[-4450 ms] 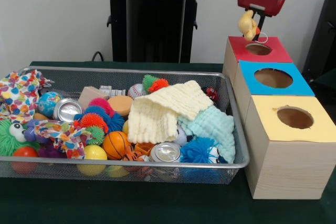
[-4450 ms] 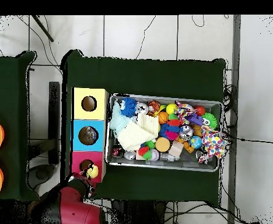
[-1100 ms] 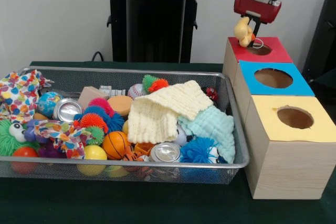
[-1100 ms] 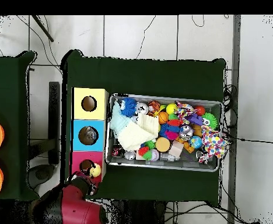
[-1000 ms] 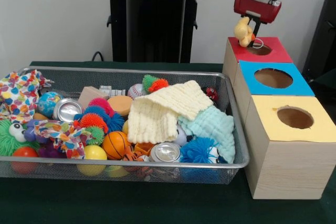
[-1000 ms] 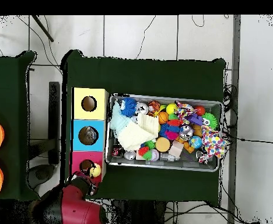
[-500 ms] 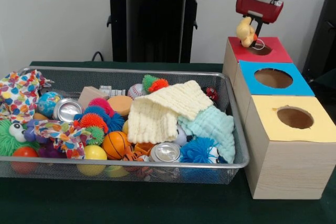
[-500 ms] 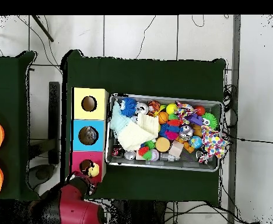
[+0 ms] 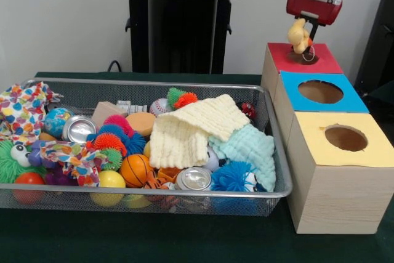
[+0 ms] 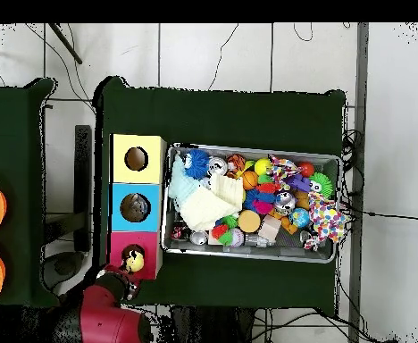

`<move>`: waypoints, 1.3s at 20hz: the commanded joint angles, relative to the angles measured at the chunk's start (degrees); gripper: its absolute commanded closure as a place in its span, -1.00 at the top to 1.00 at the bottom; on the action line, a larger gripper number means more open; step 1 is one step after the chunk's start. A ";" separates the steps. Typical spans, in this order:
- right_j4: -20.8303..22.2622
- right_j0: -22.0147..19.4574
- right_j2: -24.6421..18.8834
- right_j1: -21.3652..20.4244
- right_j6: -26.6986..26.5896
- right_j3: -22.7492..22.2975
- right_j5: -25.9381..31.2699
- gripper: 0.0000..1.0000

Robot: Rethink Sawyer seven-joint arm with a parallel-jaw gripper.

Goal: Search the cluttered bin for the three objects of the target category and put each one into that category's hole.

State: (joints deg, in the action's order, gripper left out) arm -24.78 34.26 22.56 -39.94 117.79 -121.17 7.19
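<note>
A small yellow plush duck (image 9: 298, 33) with an orange beak hangs just above the hole of the red-topped box (image 9: 323, 61). My gripper (image 9: 306, 40) is shut on it from above. In the overhead view the plush duck (image 10: 134, 261) covers part of the red box's (image 10: 121, 246) hole, with the gripper (image 10: 131, 266) and red arm right beside it. The wire bin (image 9: 184, 84) holds a heap of balls, cans, spiky toys and cloths.
A blue-topped box (image 9: 348, 101) and a yellow-topped box (image 9: 375, 152) stand in a row with the red one, right of the bin. A cream cloth (image 9: 188, 130) and a mint cloth (image 9: 249, 147) cover part of the heap. A black stand (image 9: 181, 23) rises behind the bin.
The gripper with the plush duck has shifted slightly right in the front view, still over the red box's hole.
</note>
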 commanded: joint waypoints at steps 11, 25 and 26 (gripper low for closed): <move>-3.08 -3.68 -6.83 4.77 12.77 4.56 -3.02 -1.00; -5.02 -3.20 -8.40 8.91 14.59 5.46 -8.28 -1.00; -5.21 -3.11 -8.44 9.14 14.65 5.50 -8.55 -1.00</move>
State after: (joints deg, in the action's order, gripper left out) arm -25.89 32.29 20.45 -34.72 117.79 -119.92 2.00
